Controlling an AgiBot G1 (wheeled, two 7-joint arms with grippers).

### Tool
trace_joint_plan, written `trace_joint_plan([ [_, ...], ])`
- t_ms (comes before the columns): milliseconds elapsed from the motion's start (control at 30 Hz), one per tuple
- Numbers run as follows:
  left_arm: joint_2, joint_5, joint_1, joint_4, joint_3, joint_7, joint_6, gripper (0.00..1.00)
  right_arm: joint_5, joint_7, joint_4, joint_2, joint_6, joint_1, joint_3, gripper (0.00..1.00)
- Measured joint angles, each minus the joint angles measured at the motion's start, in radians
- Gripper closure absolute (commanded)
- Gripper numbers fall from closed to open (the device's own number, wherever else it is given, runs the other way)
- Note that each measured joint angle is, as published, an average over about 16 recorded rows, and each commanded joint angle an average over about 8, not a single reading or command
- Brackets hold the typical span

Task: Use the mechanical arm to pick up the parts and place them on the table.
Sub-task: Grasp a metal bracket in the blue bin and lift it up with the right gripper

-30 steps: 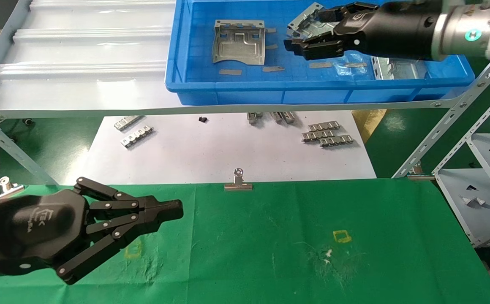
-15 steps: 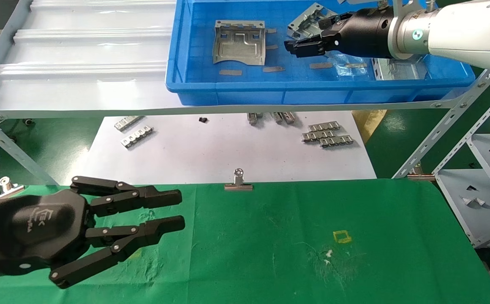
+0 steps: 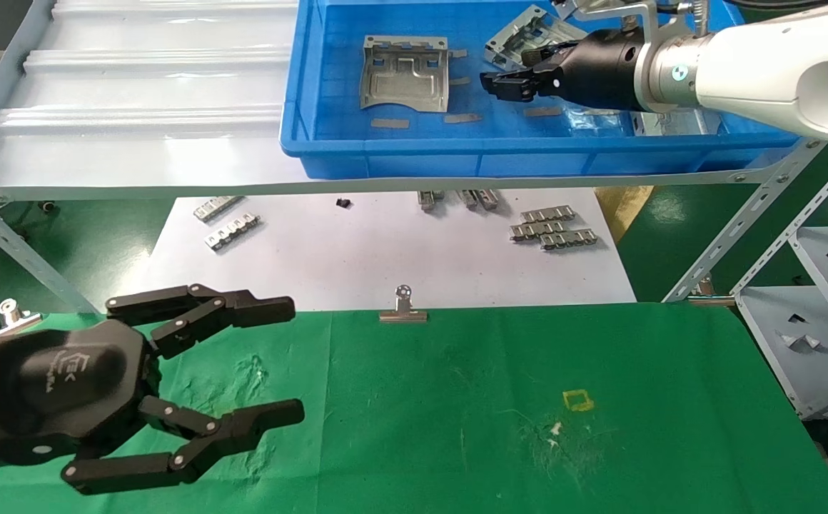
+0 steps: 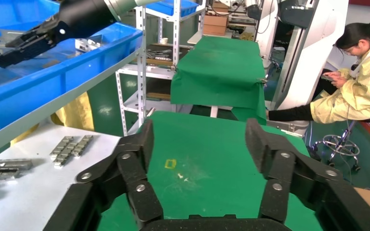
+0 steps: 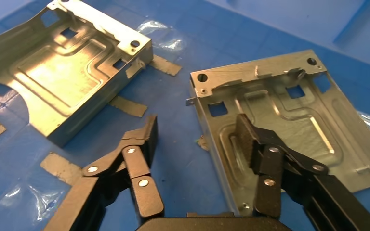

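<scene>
Since a second ago left gripper [image 3: 289,360] went from pressed together to spread wide over the near-left of the table [image 3: 492,428]; right gripper [image 3: 503,82] rolled and its jaws narrowed in head view, arm swung in from the right

Right fingers [image 5: 144,139] are spread, holding nothing. In the right wrist view they straddle the edge of the tilted part [image 5: 289,120]: one finger over its embossed panel, the other over bare blue tray [image 3: 400,153] floor beside it. Can't tell if the pads touch metal yet

Second part [image 3: 403,73] lies flat further left in the tray, apart from the fingers. A third looks half hidden under the right arm

Outward: black gripper body, silver wrist block, white arm casing coming in from the far right. Left gripper still opening, nothing between its fingers

Risks, my read:
- part sits tilted, so closing may push it flat or skate it away instead of pinching the edge
- thin plate, grip lands on one edge, could pivot or drop on the way to the table
- tray wall is between tray and table, low carry could clip it
</scene>
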Motion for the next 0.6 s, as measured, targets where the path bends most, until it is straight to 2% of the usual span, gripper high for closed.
trace_joint_plan([
  [600, 0.0, 0.0, 0.0, 0.0, 0.0, 0.0, 0.0, 0.0, 0.005, -0.036, 0.012, 0.009, 0.003, -0.011, 0.003, 1.0],
])
